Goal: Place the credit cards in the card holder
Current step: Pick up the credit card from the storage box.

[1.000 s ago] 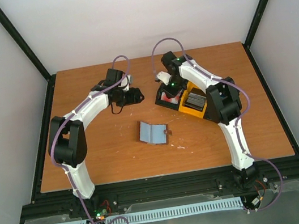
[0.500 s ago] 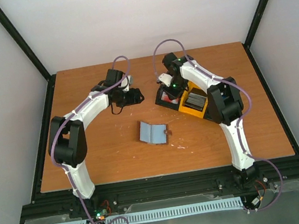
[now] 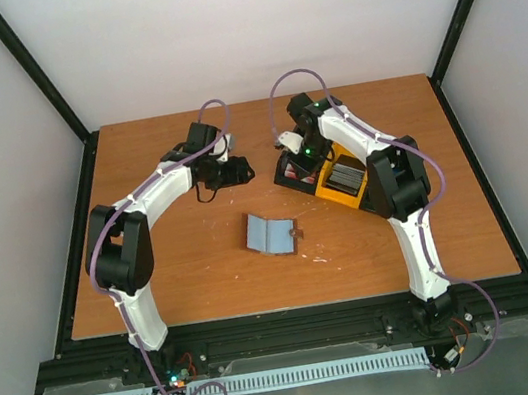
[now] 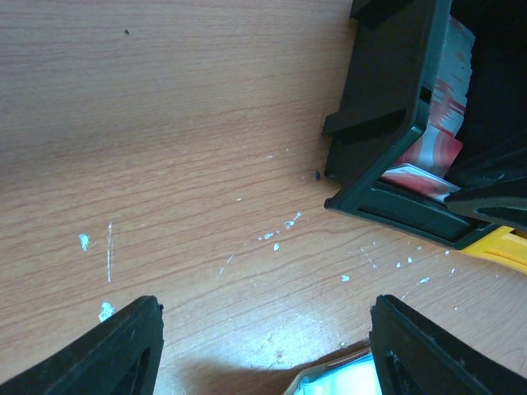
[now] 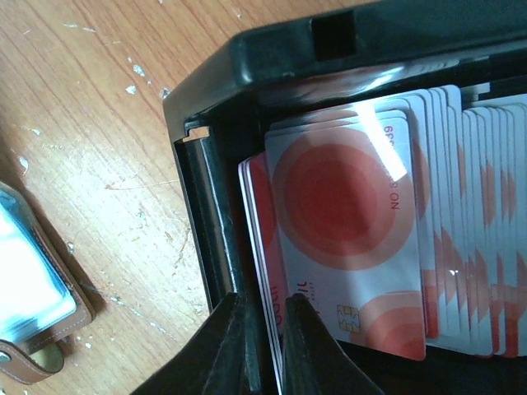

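Note:
The card holder (image 3: 272,232) lies open on the table, its pale blue-grey lining up; it shows at the left edge of the right wrist view (image 5: 33,304) and at the bottom of the left wrist view (image 4: 338,383). White and red credit cards (image 5: 346,206) stand packed in a black bin (image 5: 206,123). My right gripper (image 5: 268,329) is down in that bin, shut on the edge of the outermost white and red card at the bin's left wall. My left gripper (image 4: 263,346) is open and empty above the table, beyond the card holder and left of the black bin (image 4: 387,123).
A yellow bin (image 3: 342,181) with dark grey cards sits against the black bin (image 3: 289,179) on its right; its corner shows in the left wrist view (image 4: 502,247). The wooden table (image 3: 185,271) carries small white flecks. Black frame rails edge the table.
My right wrist has shifted slightly toward the near side over the black bin. The left arm and the card holder have not moved.

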`<state>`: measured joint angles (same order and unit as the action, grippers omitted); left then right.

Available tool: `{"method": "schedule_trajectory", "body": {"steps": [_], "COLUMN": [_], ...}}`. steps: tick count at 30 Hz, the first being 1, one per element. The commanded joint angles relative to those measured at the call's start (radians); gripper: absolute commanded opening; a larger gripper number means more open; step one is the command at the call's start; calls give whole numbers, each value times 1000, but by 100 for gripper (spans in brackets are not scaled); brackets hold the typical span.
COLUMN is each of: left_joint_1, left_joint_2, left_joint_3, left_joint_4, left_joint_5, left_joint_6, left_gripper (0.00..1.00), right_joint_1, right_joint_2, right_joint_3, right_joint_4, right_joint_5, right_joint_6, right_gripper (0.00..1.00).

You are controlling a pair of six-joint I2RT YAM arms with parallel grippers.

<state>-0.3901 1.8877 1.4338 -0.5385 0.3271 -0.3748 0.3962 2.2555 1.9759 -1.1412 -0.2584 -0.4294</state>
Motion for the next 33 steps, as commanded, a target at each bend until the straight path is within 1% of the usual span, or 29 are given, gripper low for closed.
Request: {"method": "schedule_trajectory", "body": {"steps": [1,5,7,11,21,25,30,32,33], "left_joint_1": [10,10,10,10,10,10,10,10,10], "left_joint_2": [11,13,13,14,15,-13,-58,-65,-67], "left_joint_3": [2,2,2,5,7,-3,-29,-31,-31], "left_joint_4": [13,12,12,11,10,39,89,95,94], "left_joint_5": [12,9,7,5,11,36,78,80,80], "left_joint_6": [10,10,10,11,12,14,16,16,16], "left_gripper": [70,70,70,70,70,71,71,71,71], "right_joint_1": [1,2,2,2,7,8,9,9,8], "right_joint_2": [19,46,54,66,99,104,110,115,115], "right_joint_3": [41,63,70,70,69,64,64,64,64], "right_joint_4": [-5,19,31,29,-14,-20,-18,-9,-2], "right_joint_5": [19,66,89,70,-48,-56,-35,-14,-4], "right_joint_6": [7,29,34,25,-1,-9,-9,-3,1], "right_gripper": [15,14,12,11,13,13,23,22,19]}}
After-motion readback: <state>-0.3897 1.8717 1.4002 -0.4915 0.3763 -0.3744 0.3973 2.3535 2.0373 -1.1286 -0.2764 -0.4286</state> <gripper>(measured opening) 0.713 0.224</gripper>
